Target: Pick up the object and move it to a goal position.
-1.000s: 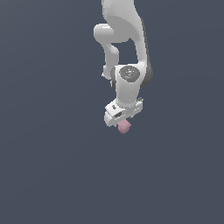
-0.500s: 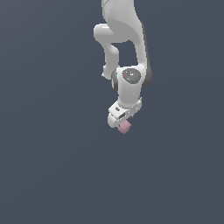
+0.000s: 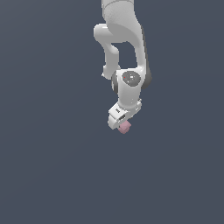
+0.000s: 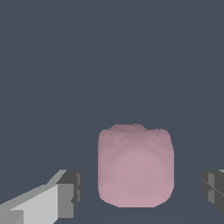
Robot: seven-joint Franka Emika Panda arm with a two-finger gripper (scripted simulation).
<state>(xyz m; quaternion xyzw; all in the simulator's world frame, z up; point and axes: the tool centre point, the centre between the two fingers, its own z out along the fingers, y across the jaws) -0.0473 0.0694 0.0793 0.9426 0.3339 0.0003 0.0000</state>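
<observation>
The object (image 4: 135, 168) is a small pale pink blocky lump with rounded corners. In the wrist view it sits between the two dark fingertips of my white gripper (image 4: 140, 192), with a gap showing on each side, so the fingers are not touching it. The gripper is open around it. In the exterior view the object (image 3: 125, 127) peeks out just below the gripper (image 3: 122, 124) at the end of the white arm, partly hidden by the hand.
A plain dark grey-blue surface (image 3: 52, 175) fills both views. No other objects, edges or markers show.
The wrist has sunk very slightly toward the pink object. The object itself has stayed where it was.
</observation>
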